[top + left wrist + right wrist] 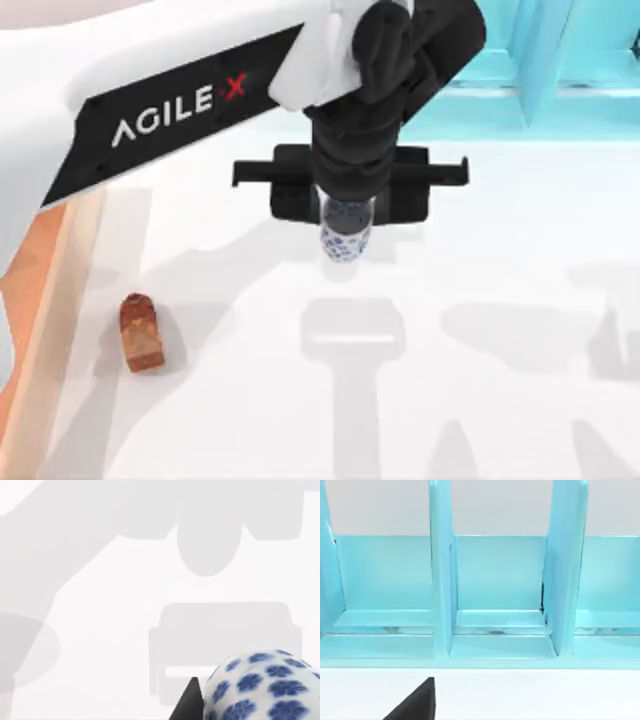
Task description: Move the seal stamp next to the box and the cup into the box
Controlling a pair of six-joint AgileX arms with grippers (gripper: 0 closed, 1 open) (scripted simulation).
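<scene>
Left wrist view, nearest first: cup (262, 687), white with blue flowers, close against the lens, one dark fingertip (189, 702) touching its side. Beyond it bare white table (100, 630), crossed by grey shadows of arm and gripper.

Top view, same cup (346, 232) hanging below the left gripper (347, 212), well above the table surface; cast shadow lying lower on the table (480, 400), apart from the cup. Fingers closed in on the cup, narrow gap, cup held between them. Left arm (180, 100) reaching in from upper left, marked AGILEX on its black panel.

Seal stamp (141, 331) standing upright on the table at lower left, reddish-brown, just beside the tan rim of the box (45, 300). Not touching the rim as far as can be told. Box cut off by the left edge, orange-brown interior partly visible.

Farthest back, top right: turquoise shelf unit (540, 60) at the table's rear.

Right wrist view: shelf unit (495, 580) seen head-on, upright dividers, open compartments, white table strip in front. One dark fingertip (417, 702) of the right gripper at the frame edge; cannot tell how far open.
</scene>
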